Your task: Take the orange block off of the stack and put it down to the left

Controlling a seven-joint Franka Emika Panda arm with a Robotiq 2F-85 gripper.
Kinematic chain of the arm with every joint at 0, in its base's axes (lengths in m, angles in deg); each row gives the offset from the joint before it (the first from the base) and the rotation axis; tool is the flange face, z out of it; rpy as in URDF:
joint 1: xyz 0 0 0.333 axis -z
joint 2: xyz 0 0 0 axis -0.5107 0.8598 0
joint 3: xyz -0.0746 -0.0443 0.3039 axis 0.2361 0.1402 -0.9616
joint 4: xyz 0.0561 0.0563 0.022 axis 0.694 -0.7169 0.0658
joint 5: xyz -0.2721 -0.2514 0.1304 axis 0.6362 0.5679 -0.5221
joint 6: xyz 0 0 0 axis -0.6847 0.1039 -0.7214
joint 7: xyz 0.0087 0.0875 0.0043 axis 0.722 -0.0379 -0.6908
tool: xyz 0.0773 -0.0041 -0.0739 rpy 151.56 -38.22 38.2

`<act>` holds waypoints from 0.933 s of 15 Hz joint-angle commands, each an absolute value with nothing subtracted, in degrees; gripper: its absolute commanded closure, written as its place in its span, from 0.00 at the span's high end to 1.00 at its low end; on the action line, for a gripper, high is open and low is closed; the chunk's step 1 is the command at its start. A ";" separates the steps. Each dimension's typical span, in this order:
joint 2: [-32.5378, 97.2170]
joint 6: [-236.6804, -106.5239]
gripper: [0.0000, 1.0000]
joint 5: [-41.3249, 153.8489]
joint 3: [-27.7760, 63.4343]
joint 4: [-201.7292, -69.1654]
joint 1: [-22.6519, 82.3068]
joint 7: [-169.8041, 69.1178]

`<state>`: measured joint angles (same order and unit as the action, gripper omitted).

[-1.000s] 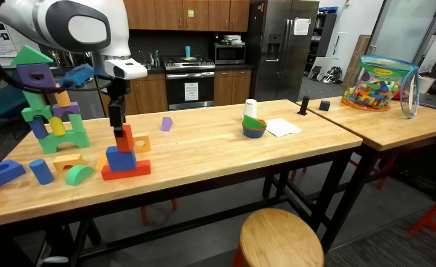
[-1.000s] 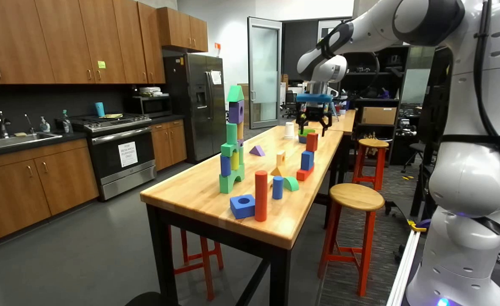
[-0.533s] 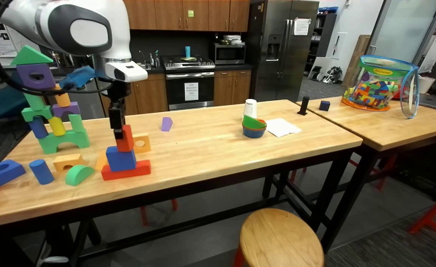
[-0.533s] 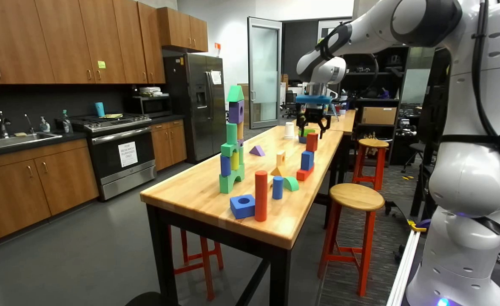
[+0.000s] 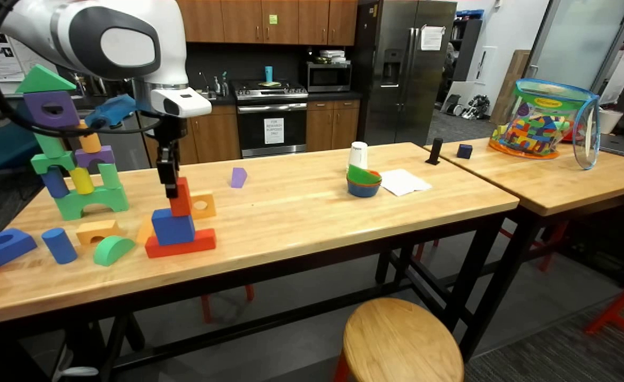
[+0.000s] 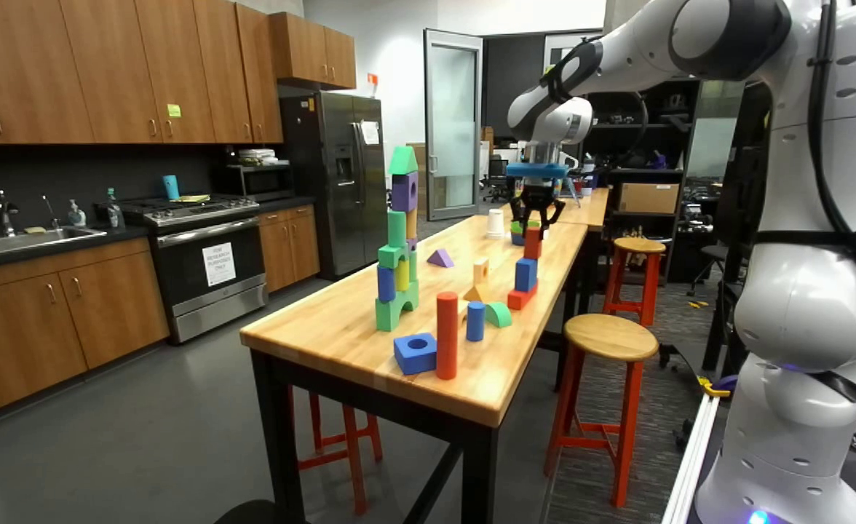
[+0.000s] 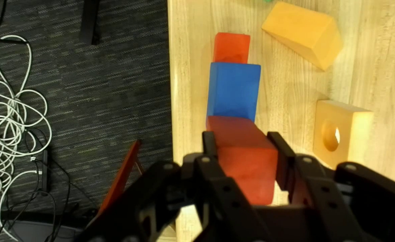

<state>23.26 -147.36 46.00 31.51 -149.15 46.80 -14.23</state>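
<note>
Where the stack (image 6: 525, 276) rises close to the long robot-side edge of the bench (image 5: 301, 223), the gripper (image 7: 244, 146) clasps the orange block (image 5: 183, 198) by opposite faces, atop the blue cube (image 7: 235, 89).

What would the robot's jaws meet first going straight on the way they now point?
Probably the blue cube: the jaws point down, apparently closed on the orange block, which seems to rest on that cube. The block would press it first; whether the jaws would clear its sides is unclear.

The gripper (image 7: 243, 144) held the orange block (image 7: 246, 163) between its 2 fingers (image 7: 209, 143); the cube (image 7: 235, 89) sat on the slab (image 7: 231, 47).
</note>
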 commanded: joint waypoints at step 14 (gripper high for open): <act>14.47 -148.46 0.16 49.26 26.63 -159.19 42.56 -26.99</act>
